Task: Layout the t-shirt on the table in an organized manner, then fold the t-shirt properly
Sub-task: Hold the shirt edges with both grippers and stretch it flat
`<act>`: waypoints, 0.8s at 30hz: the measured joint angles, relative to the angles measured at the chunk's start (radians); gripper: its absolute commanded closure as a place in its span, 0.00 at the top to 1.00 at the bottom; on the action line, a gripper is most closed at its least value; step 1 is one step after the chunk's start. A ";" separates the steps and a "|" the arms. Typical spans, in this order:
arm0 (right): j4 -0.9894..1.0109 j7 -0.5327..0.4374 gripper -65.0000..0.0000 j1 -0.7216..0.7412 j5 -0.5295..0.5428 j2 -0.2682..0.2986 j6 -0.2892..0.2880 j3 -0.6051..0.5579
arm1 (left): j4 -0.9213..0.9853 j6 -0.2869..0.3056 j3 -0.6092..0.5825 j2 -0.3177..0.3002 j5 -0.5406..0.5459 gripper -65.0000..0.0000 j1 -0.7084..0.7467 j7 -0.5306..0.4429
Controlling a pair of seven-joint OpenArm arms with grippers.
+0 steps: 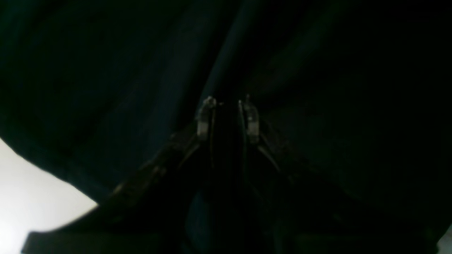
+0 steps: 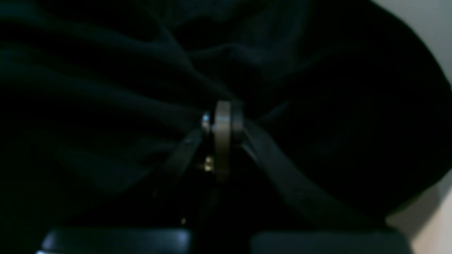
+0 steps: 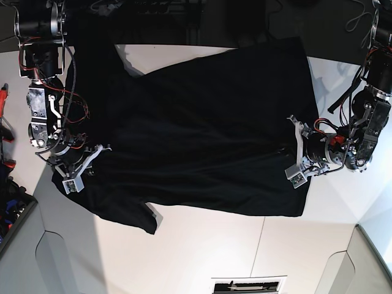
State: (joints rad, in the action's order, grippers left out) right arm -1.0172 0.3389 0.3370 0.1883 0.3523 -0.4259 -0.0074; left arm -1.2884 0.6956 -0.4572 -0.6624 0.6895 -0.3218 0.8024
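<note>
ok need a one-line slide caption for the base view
Both grippers, left and right, pinch opposite edges of the black t-shirt spread plain-side up on the white table.

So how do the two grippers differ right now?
The left gripper works at the shirt's edge on the base view's right; the right gripper is at the opposite edge, on that view's left. The left's fingers stand slightly apart with dark cloth between them; the right's are pressed fully together on a pinched fold. Both grip the shirt over the table.
</note>
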 measured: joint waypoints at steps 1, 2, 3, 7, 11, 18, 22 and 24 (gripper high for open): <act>0.000 -0.026 0.00 -0.011 0.005 0.008 0.003 0.000 | 0.016 0.000 0.000 0.000 0.000 0.18 0.000 0.000; 0.000 -0.036 0.00 -0.018 0.010 0.017 0.005 0.000 | 0.039 0.000 0.000 0.000 0.001 0.18 0.000 0.000; -0.002 -0.035 0.00 -0.018 0.014 0.027 0.013 0.000 | 0.063 0.001 0.000 -0.001 0.016 0.18 0.000 -0.023; -0.003 -0.007 0.00 -0.010 0.019 0.053 0.034 0.000 | 0.149 0.014 0.002 0.004 0.031 0.18 -0.008 -0.101; -0.026 0.049 0.00 -0.011 0.076 0.063 0.034 0.012 | 0.184 0.029 0.008 0.019 -0.013 0.18 -0.014 -0.132; -0.269 0.252 0.00 -0.081 0.156 0.066 0.090 0.134 | 0.193 0.028 0.010 0.031 -0.045 0.18 -0.019 -0.146; -0.443 0.332 0.00 -0.132 0.212 0.066 0.083 0.163 | 0.194 0.028 0.011 0.031 -0.046 0.18 -0.022 -0.143; -0.491 0.353 0.00 -0.170 0.224 0.065 0.085 0.164 | 0.194 0.028 0.011 0.031 -0.046 0.18 -0.023 -0.145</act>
State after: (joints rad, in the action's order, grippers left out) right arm -1.5082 0.6922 0.1669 0.4122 0.4171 -0.3408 0.1566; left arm -1.0946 0.7235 -0.4465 -0.6312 0.6437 -0.3447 0.6571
